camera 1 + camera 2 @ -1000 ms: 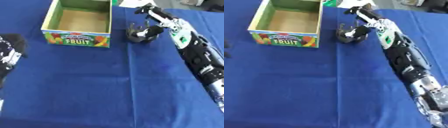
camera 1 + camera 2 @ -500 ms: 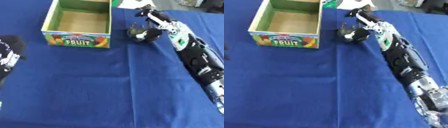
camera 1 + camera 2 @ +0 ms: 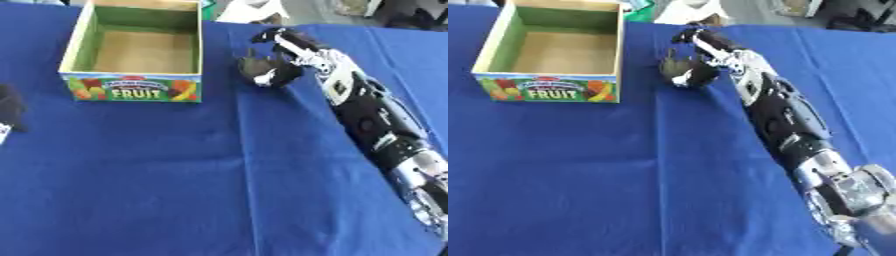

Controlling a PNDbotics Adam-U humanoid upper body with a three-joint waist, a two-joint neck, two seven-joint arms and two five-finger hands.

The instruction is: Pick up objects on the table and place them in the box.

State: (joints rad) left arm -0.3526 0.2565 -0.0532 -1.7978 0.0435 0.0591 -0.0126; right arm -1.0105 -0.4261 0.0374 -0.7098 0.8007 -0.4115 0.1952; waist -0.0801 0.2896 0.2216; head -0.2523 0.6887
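A cardboard box [image 3: 133,89] with green inner walls and a "FRUIT" label stands open at the upper left on the blue cloth; I see nothing inside it. My right arm reaches in from the lower right. Its right hand [image 3: 278,64] is just right of the box, level with its front, low over the cloth, with a small dark shape with a pale patch at its fingers. I cannot make out what the shape is, or whether the hand holds anything. Only a dark part of my left hand [image 3: 7,107] shows at the left edge.
The blue tablecloth [image 3: 175,180] covers the whole table, with a crease running down the middle. White and green things [image 3: 684,10] lie beyond the far edge, behind the box.
The whole picture has shifted slightly left and down, so the camera moved. My right hand stays beside the box.
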